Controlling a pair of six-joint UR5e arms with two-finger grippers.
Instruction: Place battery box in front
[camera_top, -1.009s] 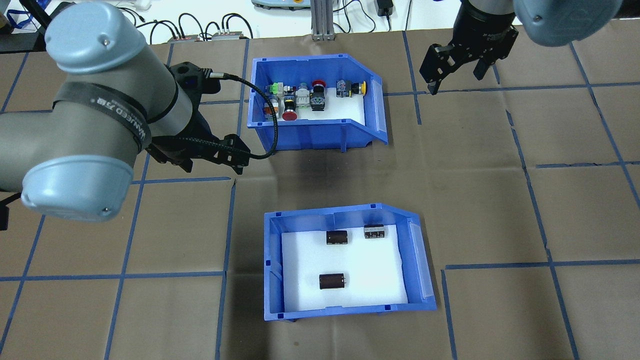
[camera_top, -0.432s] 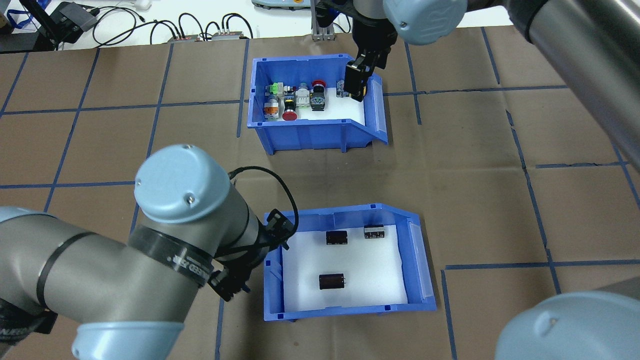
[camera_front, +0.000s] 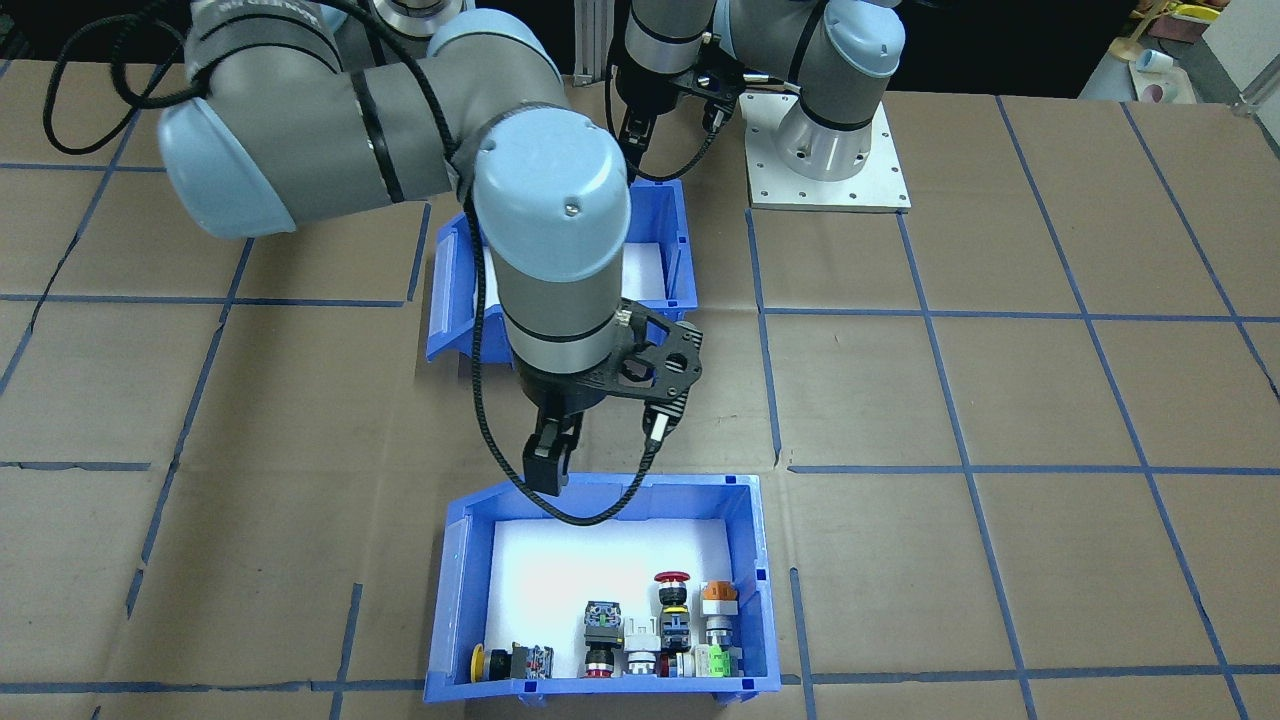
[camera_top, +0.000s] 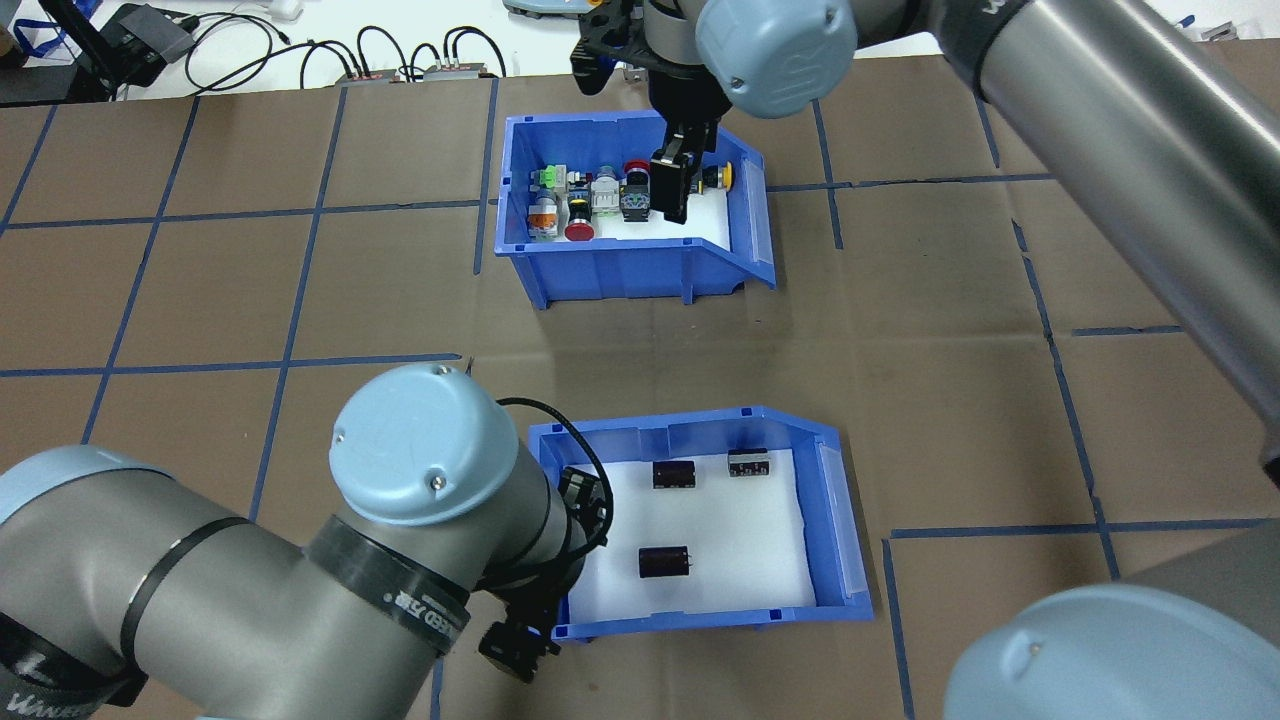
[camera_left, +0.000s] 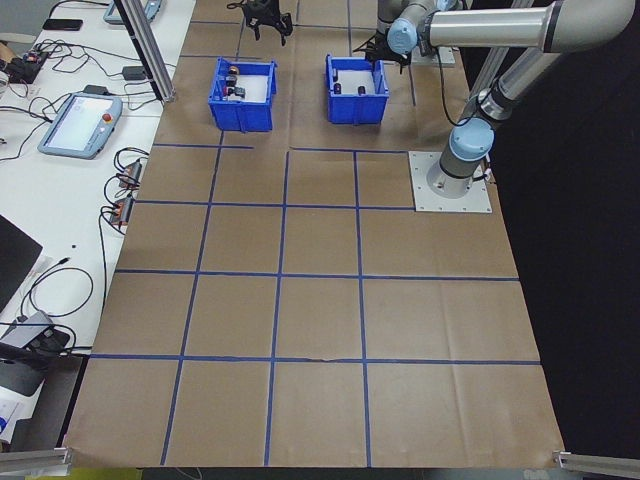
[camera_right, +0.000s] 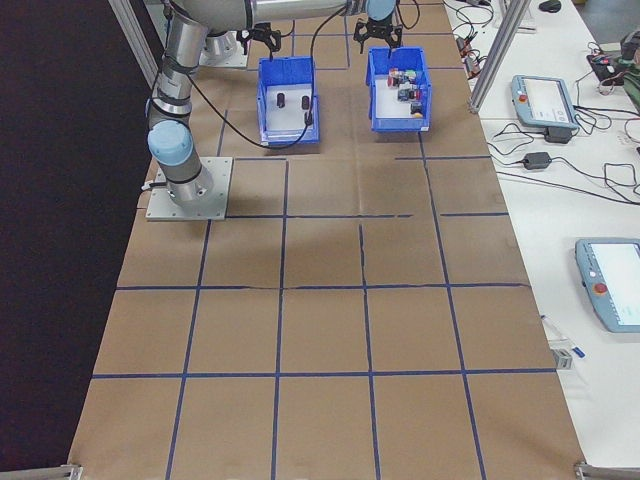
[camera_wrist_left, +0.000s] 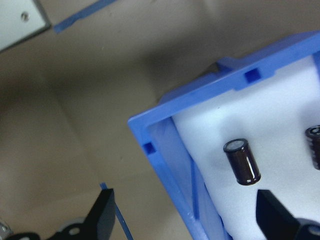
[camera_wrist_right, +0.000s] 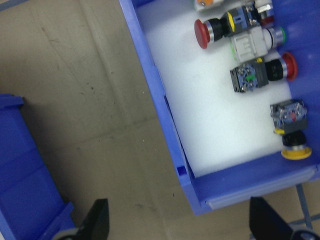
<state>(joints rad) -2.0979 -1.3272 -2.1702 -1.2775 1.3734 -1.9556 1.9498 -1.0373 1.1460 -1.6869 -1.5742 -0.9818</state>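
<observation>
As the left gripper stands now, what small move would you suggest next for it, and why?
Probably lower the left gripper a little and close it on the side wall of the blue plastic battery box with white foam liner. In the left wrist view its open fingers stand either side of that wall, one over the brown paper, one over the foam, gripping nothing.

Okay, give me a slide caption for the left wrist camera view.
Open left gripper straddling the wall of the blue plastic battery box, white foam liner and dark cylinders inside.
</observation>
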